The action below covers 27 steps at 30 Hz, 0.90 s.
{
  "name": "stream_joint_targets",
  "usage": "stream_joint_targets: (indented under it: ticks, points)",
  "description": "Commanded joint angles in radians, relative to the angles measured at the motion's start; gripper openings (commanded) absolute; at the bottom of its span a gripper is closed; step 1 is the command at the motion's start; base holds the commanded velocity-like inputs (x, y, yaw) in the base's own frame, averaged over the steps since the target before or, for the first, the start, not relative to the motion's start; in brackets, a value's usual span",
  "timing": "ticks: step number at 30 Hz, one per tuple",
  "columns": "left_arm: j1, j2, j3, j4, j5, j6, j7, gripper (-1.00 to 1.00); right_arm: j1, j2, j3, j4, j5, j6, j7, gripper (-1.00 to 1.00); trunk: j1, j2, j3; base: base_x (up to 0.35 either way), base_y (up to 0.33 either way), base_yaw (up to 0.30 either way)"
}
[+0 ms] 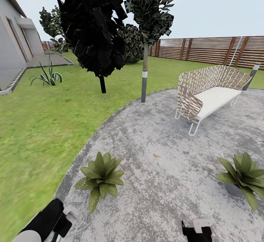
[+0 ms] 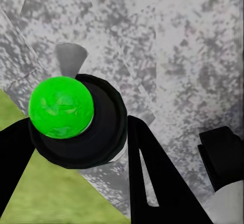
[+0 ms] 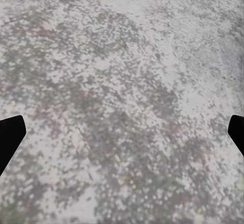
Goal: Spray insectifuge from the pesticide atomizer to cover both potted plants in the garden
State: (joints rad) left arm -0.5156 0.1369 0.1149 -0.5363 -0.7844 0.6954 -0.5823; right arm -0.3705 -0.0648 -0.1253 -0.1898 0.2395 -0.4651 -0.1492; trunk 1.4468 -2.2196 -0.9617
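1. The left gripper (image 2: 76,132) is seen closed on the pesticide atomizer (image 2: 76,119): in the left wrist view its black fingers (image 2: 152,173) flank a dark round body topped by a bright green dome, held over the edge where the grey paving (image 2: 168,46) meets the lawn (image 2: 46,193).
2. The right gripper (image 3: 122,132) is held open and empty over bare paving; only its two dark fingertips (image 3: 10,137) are visible, at opposite edges of the right wrist view.
3. In the head view, two potted plants are found on the round paving: the nearer potted plant (image 1: 101,178) lies just ahead of the left arm (image 1: 44,223), near the lawn edge, and the second potted plant (image 1: 244,178) sits well apart on the robot's right.
4. The step in hand is judged to be spraying the nearer plant with the atomizer.
5. The nozzle cannot be made out, so its direction should be confirmed during spraying.
6. The atomizer is best carried above the rosette and swept across all leaves, so full coverage is obtained.
7. The wicker seat (image 1: 211,93) and the trees stand well beyond and pose no obstruction.
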Motion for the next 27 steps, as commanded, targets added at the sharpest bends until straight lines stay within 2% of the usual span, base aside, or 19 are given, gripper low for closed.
stream_joint_targets:
  ticks: [1,13,18,21,24,27]
  points:
    - [-0.001,-0.003,0.007,-0.003,-0.011,0.001,-0.010,-1.00,-0.001,0.000,-0.007,0.001,0.011,-0.003,-0.003,1.00,0.000,0.000,-0.001,0.000,0.000,0.000]
    - [-0.001,-0.001,0.015,-0.004,-0.010,0.001,-0.009,-1.00,-0.001,0.000,-0.007,0.001,0.011,-0.003,-0.003,1.00,0.000,0.000,-0.001,0.023,-0.101,0.000]
    - [0.006,0.023,0.011,0.011,-0.018,-0.001,-0.010,-1.00,-0.001,0.000,-0.007,0.001,0.011,-0.003,-0.003,1.00,0.000,0.000,-0.001,0.000,-0.002,0.000]
    - [0.014,0.027,0.007,0.007,-0.017,-0.002,-0.010,-1.00,-0.001,0.002,-0.007,0.001,0.011,-0.003,-0.003,1.00,0.000,0.000,-0.001,0.000,0.000,0.000]
    - [0.013,0.029,0.015,-0.003,-0.006,0.001,-0.010,-1.00,-0.001,0.003,-0.007,0.001,0.011,-0.004,-0.002,1.00,0.000,0.000,-0.001,0.000,0.000,0.000]
    - [0.004,0.013,0.028,-0.007,0.040,0.004,-0.010,-1.00,-0.001,0.003,-0.007,0.001,0.011,-0.003,-0.002,1.00,0.000,0.000,-0.001,0.000,0.000,0.000]
